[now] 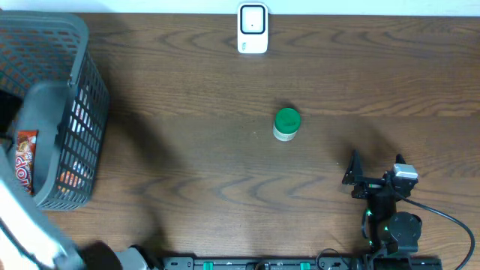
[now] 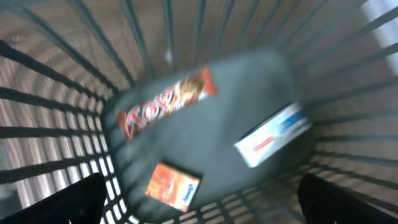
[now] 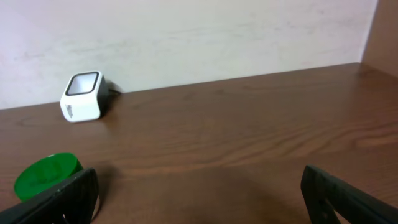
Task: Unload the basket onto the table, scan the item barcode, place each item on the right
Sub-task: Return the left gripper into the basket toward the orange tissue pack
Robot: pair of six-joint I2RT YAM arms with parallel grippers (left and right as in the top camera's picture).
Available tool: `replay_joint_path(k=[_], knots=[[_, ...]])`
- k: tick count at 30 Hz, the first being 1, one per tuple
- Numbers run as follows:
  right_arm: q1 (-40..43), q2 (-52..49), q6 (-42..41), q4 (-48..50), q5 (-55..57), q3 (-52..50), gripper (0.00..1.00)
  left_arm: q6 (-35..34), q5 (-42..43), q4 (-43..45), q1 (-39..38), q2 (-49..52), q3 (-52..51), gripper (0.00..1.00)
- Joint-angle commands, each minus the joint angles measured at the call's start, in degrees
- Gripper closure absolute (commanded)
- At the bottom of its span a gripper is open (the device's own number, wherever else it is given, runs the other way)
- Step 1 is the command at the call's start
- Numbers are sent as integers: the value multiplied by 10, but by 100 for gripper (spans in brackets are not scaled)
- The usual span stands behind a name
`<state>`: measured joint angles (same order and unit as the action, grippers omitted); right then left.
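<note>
My left claw is wide open over the grey basket. My right claw is wide open near the green-topped jar.

Seen from overhead, a jar stands near the middle of the table. From the jar, the scanner stands at about 11 o'clock, at the far edge. The basket is at 9 o'clock, well apart, and the right gripper is at 4 o'clock. In the left wrist view, a candy bar lies on the basket floor at 10 o'clock, a box at 3 o'clock and a small pack at 7 o'clock.
</note>
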<state>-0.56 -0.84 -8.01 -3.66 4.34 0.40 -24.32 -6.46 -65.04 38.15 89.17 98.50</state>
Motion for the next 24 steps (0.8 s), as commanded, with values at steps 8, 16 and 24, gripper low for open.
replay_joint_path(k=[8,16,24], knots=[[-2,4,8,-2,-1,-1,1,49,-45,-47,1,162,-24,2],[-2,4,8,-2,-1,-1,1,151,7,49,2,168,-169,2],[-2,4,8,-2,-1,-1,1,151,45,165,2,168,-300,2]])
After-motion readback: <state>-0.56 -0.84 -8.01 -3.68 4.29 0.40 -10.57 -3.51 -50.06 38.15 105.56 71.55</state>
